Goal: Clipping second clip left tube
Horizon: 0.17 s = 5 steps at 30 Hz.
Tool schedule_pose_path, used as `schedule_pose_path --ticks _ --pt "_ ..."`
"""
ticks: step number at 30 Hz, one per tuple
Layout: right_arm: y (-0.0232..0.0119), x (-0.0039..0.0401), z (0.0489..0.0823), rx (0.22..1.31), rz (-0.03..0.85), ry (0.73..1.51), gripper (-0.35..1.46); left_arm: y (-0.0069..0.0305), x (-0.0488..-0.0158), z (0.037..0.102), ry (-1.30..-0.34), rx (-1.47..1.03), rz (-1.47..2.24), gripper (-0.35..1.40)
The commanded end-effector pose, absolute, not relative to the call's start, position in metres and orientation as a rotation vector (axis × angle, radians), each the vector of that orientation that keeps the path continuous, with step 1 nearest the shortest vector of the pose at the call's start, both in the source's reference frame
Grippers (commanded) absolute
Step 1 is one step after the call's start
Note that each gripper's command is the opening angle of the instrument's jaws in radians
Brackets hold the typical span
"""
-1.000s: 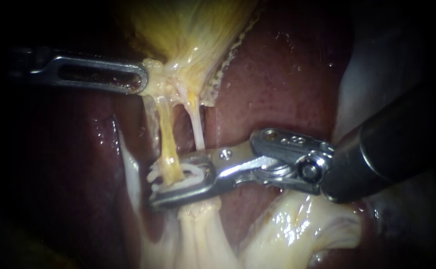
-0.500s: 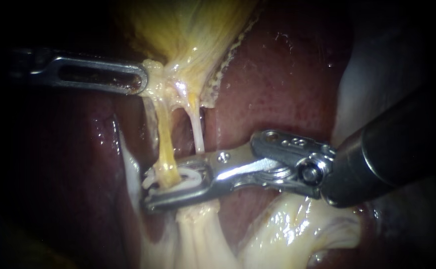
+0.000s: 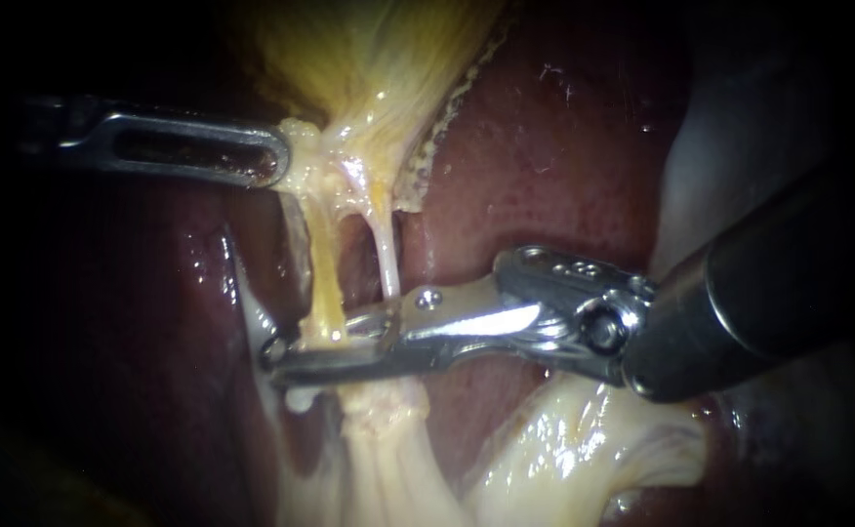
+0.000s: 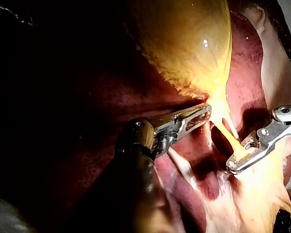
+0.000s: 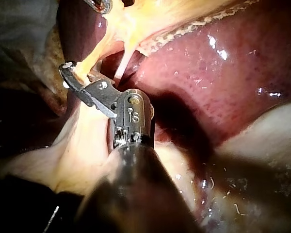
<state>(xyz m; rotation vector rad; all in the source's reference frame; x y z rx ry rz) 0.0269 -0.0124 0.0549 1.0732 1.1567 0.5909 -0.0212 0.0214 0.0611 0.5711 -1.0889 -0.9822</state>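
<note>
The left tube [image 3: 322, 283] is a yellow strand running down from the gallbladder [image 3: 369, 59]. Beside it is the thinner, whitish right tube [image 3: 386, 263]. My right instrument [image 3: 281, 356] comes in from the right, and its long jaws are shut across the lower end of the left tube. The clip between them is almost hidden. The right wrist view shows the same grip, with my right instrument [image 5: 68, 70] on the yellow strand. My left instrument [image 3: 276, 161] is shut on gallbladder tissue just above both tubes and holds it taut. The left wrist view also shows my left instrument [image 4: 203, 111].
Dark red liver [image 3: 545, 146] lies behind and to the right of the tubes. Pale glistening tissue [image 3: 564, 449] bulges under my right instrument's shaft [image 3: 759, 293]. A whitish stump [image 3: 384, 429] continues below the jaws.
My right instrument's jaws have closed down on the left tube, squeezing the white clip out of sight. The jaws also shifted slightly left and up. My left instrument held still.
</note>
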Motion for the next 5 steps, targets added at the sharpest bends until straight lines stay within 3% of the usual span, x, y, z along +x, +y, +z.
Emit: schedule_pose_path --ticks 1,5 --pt "-0.0124 0.0268 0.055 1.073 0.59 1.157 -0.35 0.0214 -0.0212 0.0611 -1.089 0.571 -0.983 -0.35" --pt "-0.0124 0.0268 0.0551 1.073 0.589 1.157 -0.35 0.0215 -0.0213 0.0611 -1.089 0.571 -0.983 -0.35"
